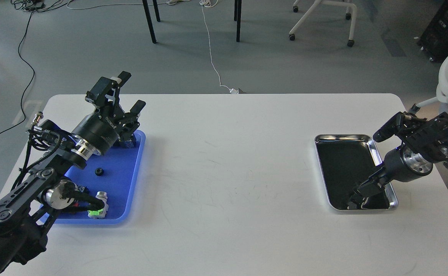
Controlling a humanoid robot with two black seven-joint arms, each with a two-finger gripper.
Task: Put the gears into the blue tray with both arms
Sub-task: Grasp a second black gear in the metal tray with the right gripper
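Rectangular blue plastic tray with a low rim [132,191] sits at the left end of the white table [228,172]; one small black toothed ring gear [99,171] lies flat on its floor near the middle, touching nothing. Green-topped push-button switch with a silver collar [98,207] sits in the tray's near corner, partly behind the left arm's cabling; a darker blue item [129,143] sits at the tray's far edge, mostly hidden by the gripper body, type unclear. Left black two-finger gripper [130,89] is raised above the tray's far end, tilted up and away from the robot, jaws spread wide with nothing between them. Shiny steel tray with a dark bottom [325,140] sits at the right end of the table, well apart from the blue one. Right black gripper [356,199] points down into the steel tray's near side, tips at or just above the dark floor. It reads dark against dark and the two fingers don't separate, so jaw state can't be told, nor whether anything is held. No other gear is discernible in the steel tray.
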